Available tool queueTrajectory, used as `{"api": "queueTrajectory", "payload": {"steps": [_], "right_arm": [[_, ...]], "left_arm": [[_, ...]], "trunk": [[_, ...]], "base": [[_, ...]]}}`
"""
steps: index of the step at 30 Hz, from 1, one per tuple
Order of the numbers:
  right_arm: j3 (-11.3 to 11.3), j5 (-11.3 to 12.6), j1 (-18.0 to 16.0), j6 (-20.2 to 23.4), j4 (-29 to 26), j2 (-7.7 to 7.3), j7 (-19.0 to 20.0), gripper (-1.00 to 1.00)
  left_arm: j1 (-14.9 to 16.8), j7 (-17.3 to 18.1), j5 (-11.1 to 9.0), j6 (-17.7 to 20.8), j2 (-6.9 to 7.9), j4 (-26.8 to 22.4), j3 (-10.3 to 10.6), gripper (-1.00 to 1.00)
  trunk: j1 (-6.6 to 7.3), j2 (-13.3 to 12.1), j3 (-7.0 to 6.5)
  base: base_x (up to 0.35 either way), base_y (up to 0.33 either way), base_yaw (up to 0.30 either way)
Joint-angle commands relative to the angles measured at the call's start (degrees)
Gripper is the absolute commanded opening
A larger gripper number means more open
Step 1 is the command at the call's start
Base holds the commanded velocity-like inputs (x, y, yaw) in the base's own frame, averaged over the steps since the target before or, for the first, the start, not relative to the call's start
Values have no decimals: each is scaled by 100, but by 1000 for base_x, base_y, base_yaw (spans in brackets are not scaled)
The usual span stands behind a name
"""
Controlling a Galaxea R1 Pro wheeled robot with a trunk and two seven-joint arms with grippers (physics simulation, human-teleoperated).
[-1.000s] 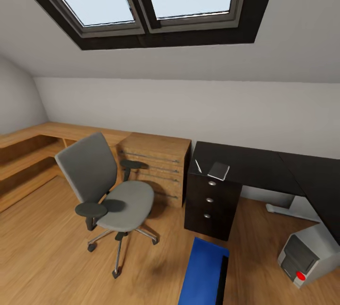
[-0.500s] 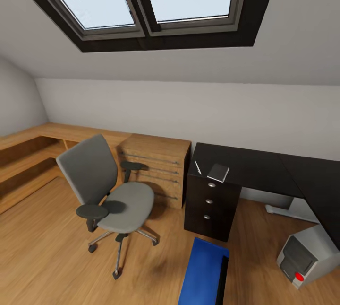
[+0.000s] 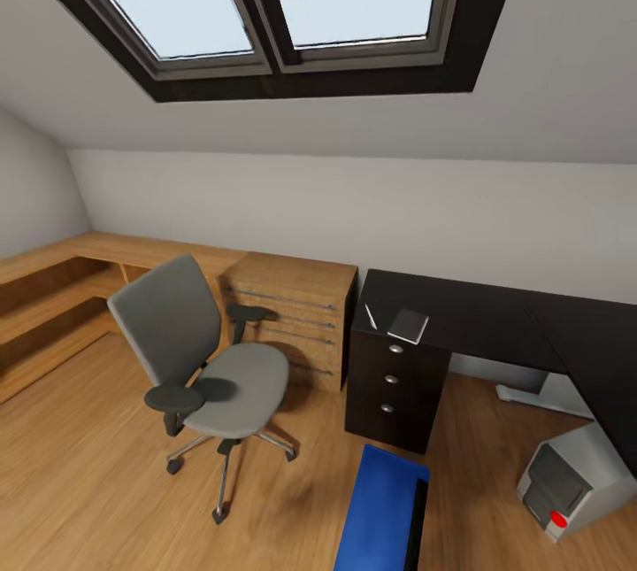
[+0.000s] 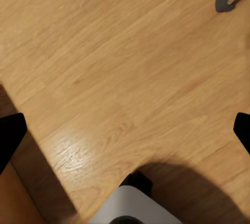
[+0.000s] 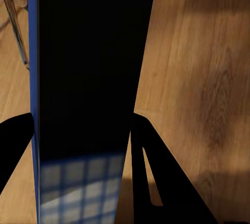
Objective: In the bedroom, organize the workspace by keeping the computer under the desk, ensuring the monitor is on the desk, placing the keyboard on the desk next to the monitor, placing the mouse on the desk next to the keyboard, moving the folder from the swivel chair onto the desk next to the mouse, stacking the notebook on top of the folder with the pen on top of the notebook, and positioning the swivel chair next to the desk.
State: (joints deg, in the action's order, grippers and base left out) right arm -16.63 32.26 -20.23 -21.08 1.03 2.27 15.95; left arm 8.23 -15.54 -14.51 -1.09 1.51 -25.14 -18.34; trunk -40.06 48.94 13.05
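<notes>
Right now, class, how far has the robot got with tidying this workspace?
Done: the folder is off the swivel chair, and the computer sits under the desk. In hand: the right claw grips the folder. Left: set it on the desk, then stack the notebook and pen.

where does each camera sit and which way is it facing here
Head view: sits high on the robot, facing forward and down at the swivel chair, desk, computer and held folder.
Left wrist view: on the left arm, facing down at the wood floor; the left tool has its dark fingertips wide apart.
Right wrist view: on the right arm, looking along the folder clamped in the right tool.
Shared: folder, floor.
</notes>
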Motion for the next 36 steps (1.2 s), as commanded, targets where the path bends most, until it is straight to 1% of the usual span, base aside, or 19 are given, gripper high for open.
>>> {"api": "queueTrajectory", "payload": {"steps": [1,36], "right_arm": [[-34,61,-6,-19,11,1,31,-100],[-34,61,-7,-19,11,1,31,-100]], "left_arm": [[3,-10,-60,-11,0,-4,6,100],[3,-10,-60,-5,0,1,6,100]], "trunk": [[22,-36,-11],[791,-1440,-639]], "base": [[0,0,0],[0,0,0]]}}
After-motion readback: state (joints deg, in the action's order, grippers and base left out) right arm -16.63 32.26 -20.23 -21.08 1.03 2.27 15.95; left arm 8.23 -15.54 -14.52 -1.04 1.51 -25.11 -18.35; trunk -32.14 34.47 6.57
